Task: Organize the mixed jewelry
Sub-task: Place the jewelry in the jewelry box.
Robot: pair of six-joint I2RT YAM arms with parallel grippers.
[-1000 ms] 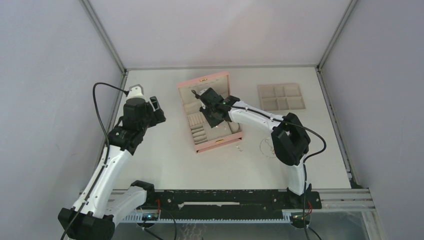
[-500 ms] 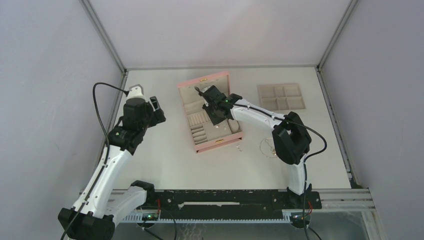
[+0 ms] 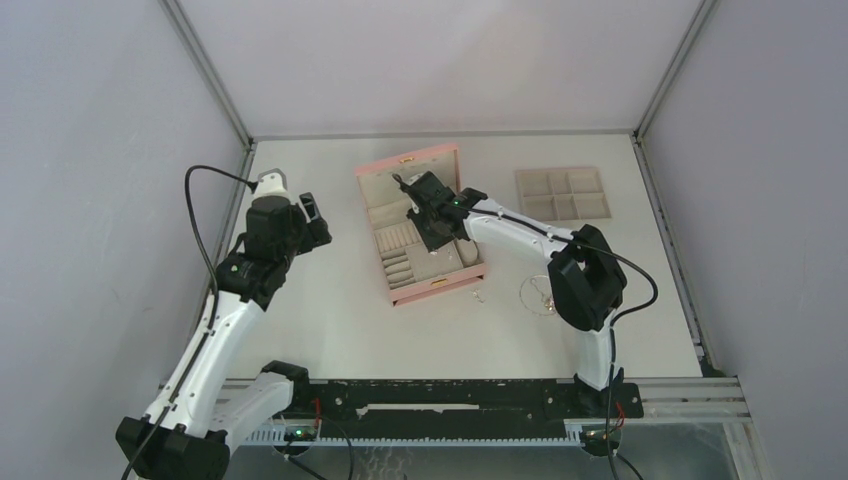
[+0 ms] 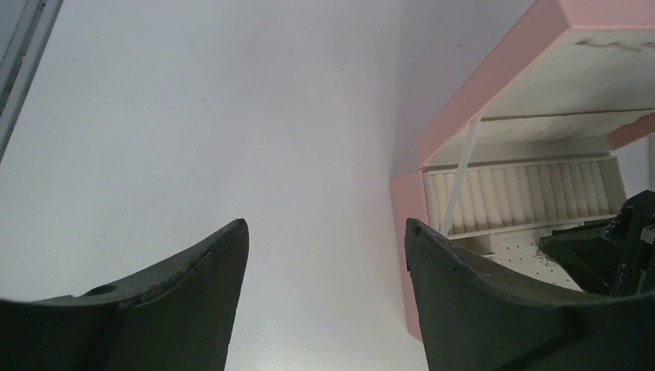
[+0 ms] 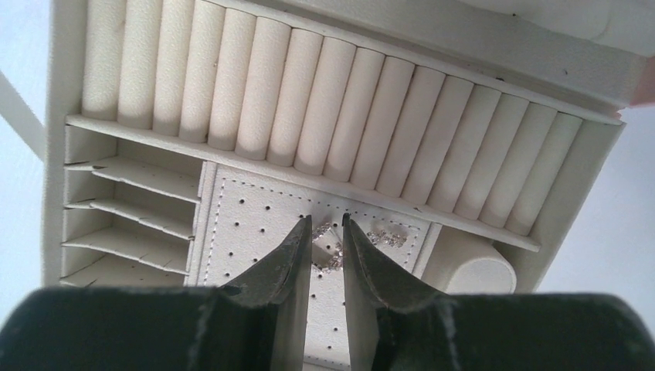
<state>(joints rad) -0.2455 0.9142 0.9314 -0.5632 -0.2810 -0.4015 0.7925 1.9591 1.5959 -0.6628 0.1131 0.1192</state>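
The pink box (image 3: 441,286) stands open mid-table, also seen in the left wrist view (image 4: 494,85). My right gripper (image 3: 434,238) hangs over its beige lining. In the right wrist view the gripper (image 5: 327,220) has its jaws a narrow gap apart, with nothing pinched. A sparkly silver earring (image 5: 334,255) lies on the perforated panel (image 5: 247,232) below the gap, and another one (image 5: 386,238) lies just right of it. A thin looped chain necklace (image 3: 540,292) lies on the table under the right arm's elbow. A tiny silver piece (image 3: 479,295) sits in front of the box. My left gripper (image 3: 318,222) is open and empty, left of the box (image 4: 324,226).
A flat beige compartment tray (image 3: 562,193) lies at the back right. The box's ring rolls (image 5: 309,100) and small slots (image 5: 123,232) flank the panel. The raised lid (image 3: 405,162) stands behind the right gripper. Metal frame rails line the table's sides.
My right gripper has shifted slightly to the right over the box, and its elbow moved right, uncovering more of the chain. The left arm has not moved.
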